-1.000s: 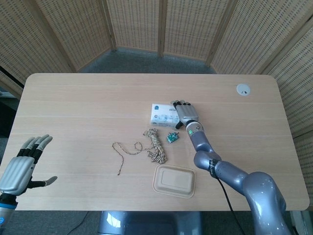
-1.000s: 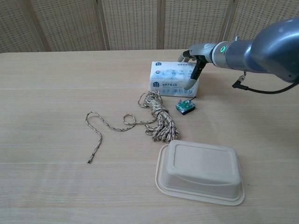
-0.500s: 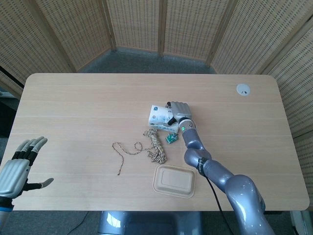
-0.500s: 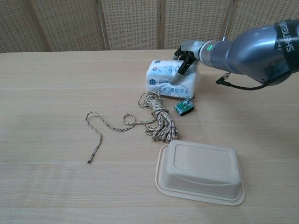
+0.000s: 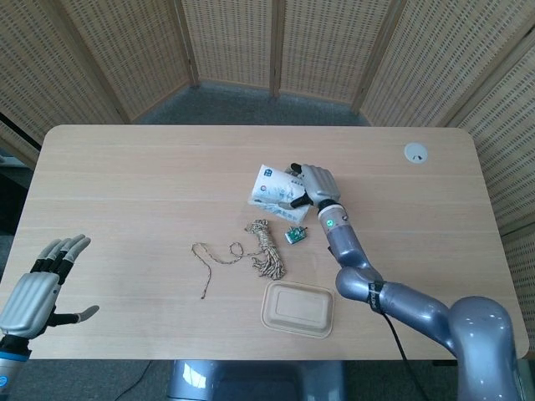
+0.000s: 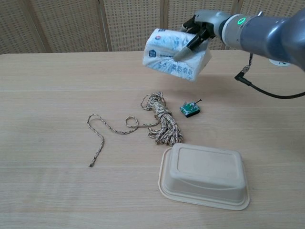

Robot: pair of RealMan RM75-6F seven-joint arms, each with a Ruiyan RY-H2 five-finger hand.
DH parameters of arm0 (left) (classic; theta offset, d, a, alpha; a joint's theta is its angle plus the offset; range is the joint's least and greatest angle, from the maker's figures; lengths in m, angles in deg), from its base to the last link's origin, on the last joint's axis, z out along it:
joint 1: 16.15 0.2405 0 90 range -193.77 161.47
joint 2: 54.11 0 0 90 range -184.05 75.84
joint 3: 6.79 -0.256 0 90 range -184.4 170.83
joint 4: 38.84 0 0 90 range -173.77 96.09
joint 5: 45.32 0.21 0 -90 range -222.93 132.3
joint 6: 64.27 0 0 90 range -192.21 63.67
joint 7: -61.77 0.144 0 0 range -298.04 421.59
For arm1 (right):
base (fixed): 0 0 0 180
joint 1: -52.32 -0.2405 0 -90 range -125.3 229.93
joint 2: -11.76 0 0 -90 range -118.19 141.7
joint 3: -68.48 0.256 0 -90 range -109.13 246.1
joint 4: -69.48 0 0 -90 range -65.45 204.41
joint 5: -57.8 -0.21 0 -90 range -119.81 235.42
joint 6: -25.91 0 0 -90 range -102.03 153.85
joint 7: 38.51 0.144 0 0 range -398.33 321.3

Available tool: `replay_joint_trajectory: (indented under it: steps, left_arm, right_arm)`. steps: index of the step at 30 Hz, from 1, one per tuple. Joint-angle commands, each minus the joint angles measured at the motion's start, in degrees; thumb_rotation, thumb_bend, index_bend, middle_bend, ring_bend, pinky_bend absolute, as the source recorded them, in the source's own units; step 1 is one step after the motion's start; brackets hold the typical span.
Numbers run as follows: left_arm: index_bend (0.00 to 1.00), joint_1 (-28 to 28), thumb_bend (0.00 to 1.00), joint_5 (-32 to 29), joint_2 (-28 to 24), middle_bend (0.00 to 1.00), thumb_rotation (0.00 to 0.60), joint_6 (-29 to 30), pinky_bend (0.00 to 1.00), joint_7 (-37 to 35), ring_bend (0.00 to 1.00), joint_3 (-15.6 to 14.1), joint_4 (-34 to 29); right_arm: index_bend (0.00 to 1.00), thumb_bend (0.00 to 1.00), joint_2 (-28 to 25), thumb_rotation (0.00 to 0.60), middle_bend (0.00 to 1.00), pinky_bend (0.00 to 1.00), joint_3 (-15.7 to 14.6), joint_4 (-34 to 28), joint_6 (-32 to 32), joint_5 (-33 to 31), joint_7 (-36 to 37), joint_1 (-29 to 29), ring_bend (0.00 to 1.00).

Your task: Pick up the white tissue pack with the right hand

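A pale wooden table (image 6: 57, 191) fills the scene, seen from the robot's own chest and head cameras. Nearest the robot, at about five o'clock on the table, lies a beige food box (image 6: 204, 175) turned upside down. Just beyond it, toward the centre, sits a bundle of rope (image 6: 161, 119), one loose end trailing away toward nine o'clock. Just beside the bundle at three o'clock rests a small green gadget (image 6: 190, 109).

Farther back, at about one o'clock from the rope, the right hand (image 6: 202, 25) grips the tissue pack (image 6: 175, 53), fingers wrapped over its top and right end. The pack hangs in the air, clear of the table and well above the rope and gadget. It is tilted, its long axis running roughly from ten o'clock to four o'clock in the chest view, with the printed face toward the camera. The pack sticks out from the hand toward nine o'clock.

The left hand (image 5: 38, 288) hovers off the near left edge of the table at about eight o'clock, fingers spread and holding nothing, far from the pack.

The lift looks essentially done; the grasp appears secure, though the tilt suggests the pack could slip.
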Motion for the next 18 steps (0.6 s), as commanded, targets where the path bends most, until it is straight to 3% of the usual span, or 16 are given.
replay_joint_trajectory:
  steps: [1, 9, 18]
  left_arm:
    - [0.0, 0.22, 0.14, 0.46, 0.48, 0.0, 0.6, 0.1, 0.0, -0.21, 0.0, -0.36, 0.03]
    - [0.0, 1.22, 0.14, 2.74, 0.52, 0.0, 0.6, 1.74, 0.0, -0.67, 0.0, -1.23, 0.04]
    - [0.0, 2.15, 0.14, 4.1, 0.1, 0.0, 0.6, 3.1, 0.0, -2.18, 0.0, -1.87, 0.83]
  right_arm:
    - [0.64, 0.19, -12.91, 0.6, 0.97, 0.61, 3.03, -21.18, -10.8, 1.16, -0.73, 7.24, 0.78]
    - [0.64, 0.18, -20.39, 0.6, 0.97, 0.61, 6.01, -37.33, -17.64, 0.52, -0.84, 10.65, 0.78]
    - [0.64, 0.18, -23.35, 0.6, 0.97, 0.61, 5.67, -43.38, -20.57, 0.05, -1.49, 11.75, 0.78]
